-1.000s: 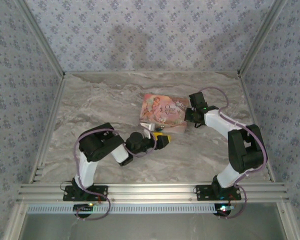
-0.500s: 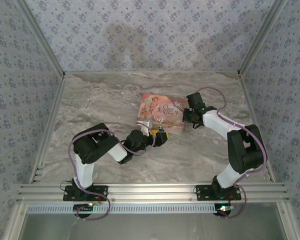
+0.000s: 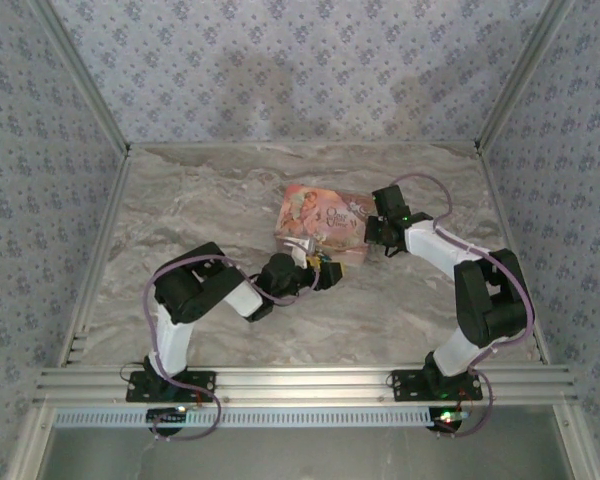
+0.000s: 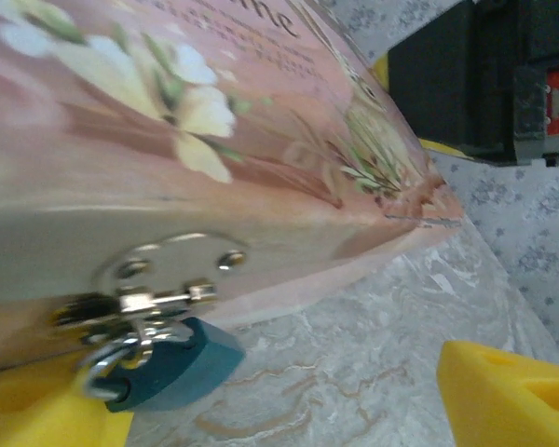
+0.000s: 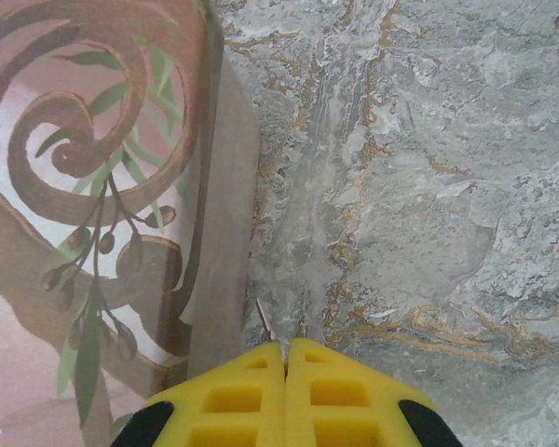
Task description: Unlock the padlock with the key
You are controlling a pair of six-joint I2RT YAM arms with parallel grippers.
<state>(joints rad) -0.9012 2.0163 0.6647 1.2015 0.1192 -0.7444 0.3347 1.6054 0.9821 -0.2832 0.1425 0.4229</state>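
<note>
My left gripper (image 4: 272, 402) gapes, small teal padlock (image 4: 172, 365) at 7 o'clock; right gripper (image 5: 285, 348) pinches thin silver key (image 5: 263, 322). Shallow grip, cd twist loose.

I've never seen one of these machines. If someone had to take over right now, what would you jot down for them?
Left gripper: jaws open at the front of the pink box, with the teal padlock beside one finger.
Right gripper: jaws shut by the box's right edge, with a thin metal tip poking out, probably the key.
Done: the key seems to be picked up.
Left: the padlock hangs on the hasp, not yet opened. Bring the key over, insert it and turn.
</note>
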